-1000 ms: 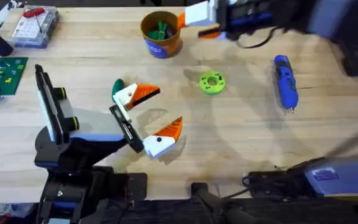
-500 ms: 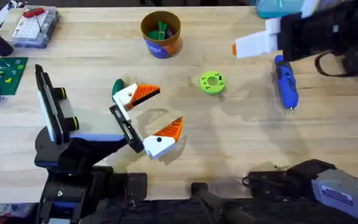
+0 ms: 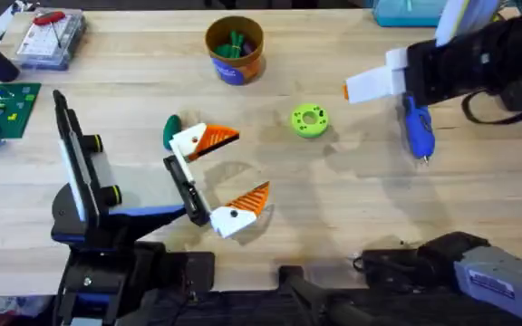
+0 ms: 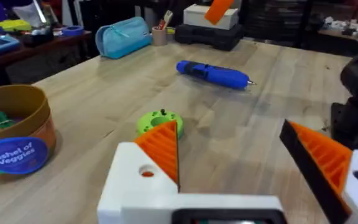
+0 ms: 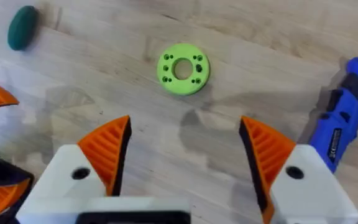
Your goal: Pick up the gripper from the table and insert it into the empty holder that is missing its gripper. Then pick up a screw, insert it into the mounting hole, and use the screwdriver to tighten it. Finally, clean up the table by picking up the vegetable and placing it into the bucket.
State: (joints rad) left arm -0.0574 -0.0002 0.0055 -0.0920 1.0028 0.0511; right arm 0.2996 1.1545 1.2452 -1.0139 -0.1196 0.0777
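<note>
Since a moment ago, right tool [image 5: 184, 155] has moved nearer the screwdriver [image 3: 416, 120], fingers apart. Left tool [image 3: 227, 168] gapes empty. Vegetable [image 3: 171, 132] lies on the bench [image 3: 333, 208], behind it.

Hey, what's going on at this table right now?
Two robot arms are at a wooden table. The right gripper hangs open and empty beside the blue screwdriver, which lies flat. The left gripper is open near the dark green vegetable, holding nothing. The green ring sits mid-table, and the orange bucket has green pieces inside.
</note>
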